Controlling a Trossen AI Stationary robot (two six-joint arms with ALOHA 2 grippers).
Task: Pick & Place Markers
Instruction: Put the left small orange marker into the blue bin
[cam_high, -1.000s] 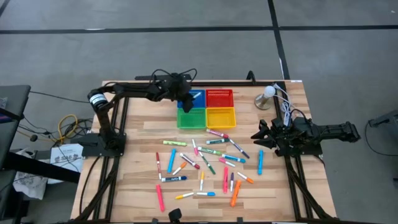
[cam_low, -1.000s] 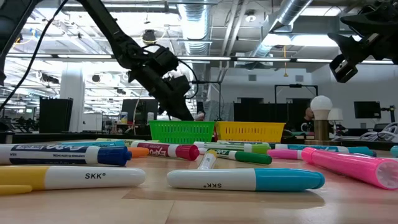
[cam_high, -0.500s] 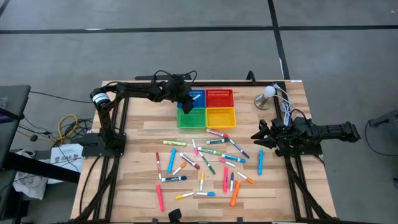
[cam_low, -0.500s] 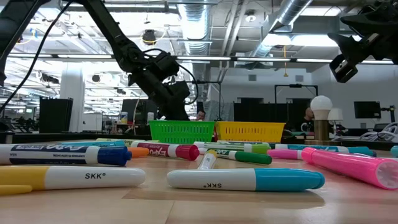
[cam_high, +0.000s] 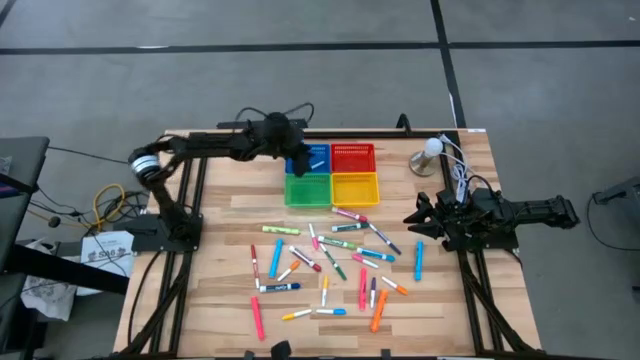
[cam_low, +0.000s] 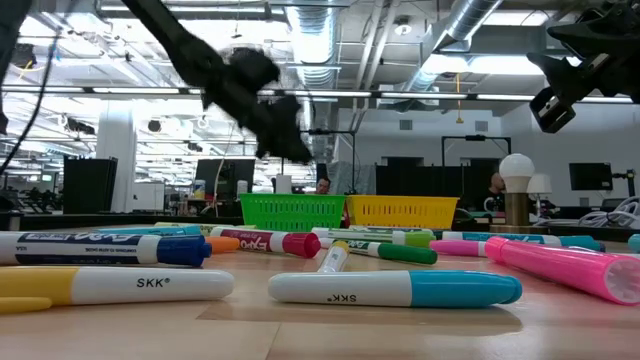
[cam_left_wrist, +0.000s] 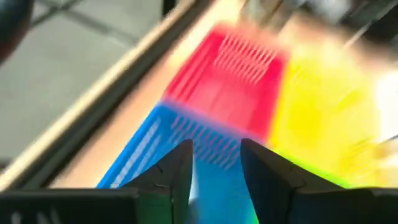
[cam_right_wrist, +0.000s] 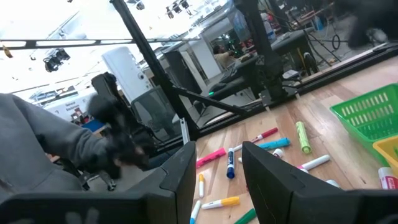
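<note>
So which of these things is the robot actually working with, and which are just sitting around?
Part of the job:
- the markers scattered on the table
- the blue basket, with the left tool over it
- the green basket, red basket and yellow basket

Just lying about:
- the white-globed lamp
- the cables beside it
- the right tool, waiting at the table's edge

Grey floor (cam_high: 300, 60); exposed ceiling ducts (cam_low: 470, 25).

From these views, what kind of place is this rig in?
Likely a robotics lab or workshop: exposed ceiling ducts and strip lights overhead, dark monitors on benches behind, and a wooden table with two mounted arms.
</note>
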